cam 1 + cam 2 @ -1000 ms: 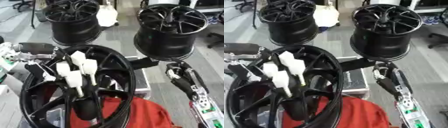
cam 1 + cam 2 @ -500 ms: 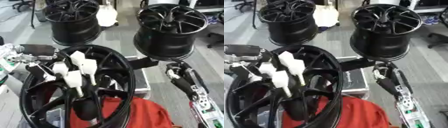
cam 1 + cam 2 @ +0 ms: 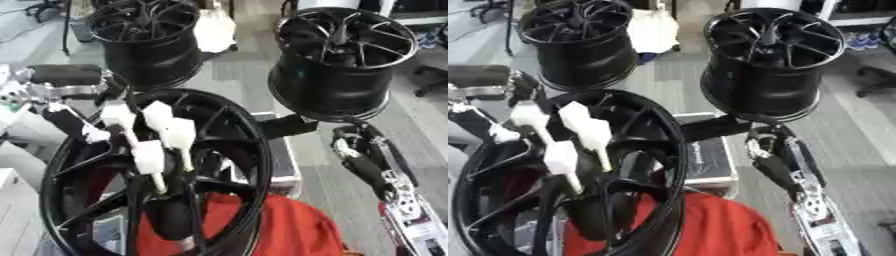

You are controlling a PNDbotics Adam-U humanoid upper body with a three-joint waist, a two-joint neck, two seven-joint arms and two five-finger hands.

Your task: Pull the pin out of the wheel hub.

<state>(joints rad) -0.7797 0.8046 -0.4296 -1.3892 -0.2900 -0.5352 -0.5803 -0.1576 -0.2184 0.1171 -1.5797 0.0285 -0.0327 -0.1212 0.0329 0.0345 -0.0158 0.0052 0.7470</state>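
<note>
A big black wheel hub (image 3: 153, 175) stood close to the camera at the lower left, with its open face turned up. The left hand (image 3: 144, 132) reached over its upper-left edge to a white block-headed pin, with others like it standing among the spokes. Whether the fingers held anything cannot be told. The right hand (image 3: 363, 157) hung at the right, fingers curled, holding nothing. Two more black wheels (image 3: 346, 60) stood behind. A red cloth (image 3: 289, 227) lay below.
</note>
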